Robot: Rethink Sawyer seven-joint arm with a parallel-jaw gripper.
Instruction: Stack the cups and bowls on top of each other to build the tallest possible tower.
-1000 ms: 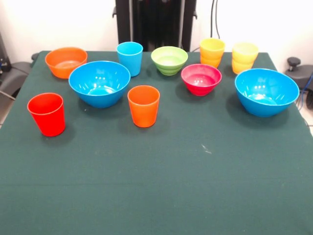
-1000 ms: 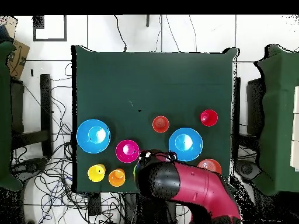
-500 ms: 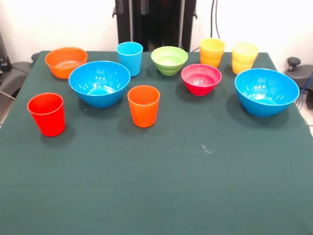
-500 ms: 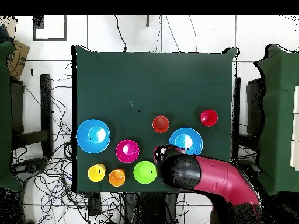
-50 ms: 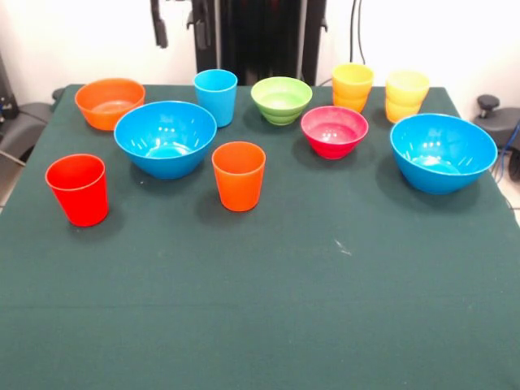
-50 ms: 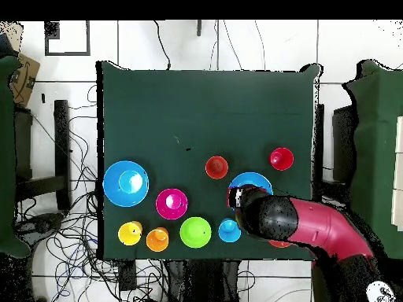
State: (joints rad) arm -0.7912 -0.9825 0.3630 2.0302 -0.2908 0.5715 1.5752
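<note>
A dark green counter (image 5: 260, 309) carries every piece, all grouped along one side and all standing upright and apart, none piled.

The two large bright blue bowls are the biggest. One blue bowl (image 5: 166, 138) sits between the orange bowl (image 5: 110, 102) and the orange cup (image 5: 239, 175); in the overhead view the arm's dark head covers part of it. The other blue bowl (image 5: 443, 151) stands alone near the counter's edge. Both are glossy and hold nothing.

Next in size come the smaller bowls: the orange one at the corner, the lime-green bowl (image 5: 281, 100) in the middle of the back row, and the pink-red bowl (image 5: 334, 131) just in front of it and to one side. All three hold nothing.

The cups are tapered tumblers. The red cup (image 5: 78, 188) stands nearest the front, well apart from the rest. The orange cup stands just beside the first blue bowl. The light blue cup (image 5: 215, 97) stands behind that bowl, beside the green one. Two ridged cups, one yellow-orange (image 5: 352, 87) and one pale yellow (image 5: 406, 95), stand side by side.

The red and black arm (image 6: 315, 228) reaches in high over the first blue bowl. The fingers (image 5: 159, 23) show only as dark tips at the top edge; they are open.
</note>
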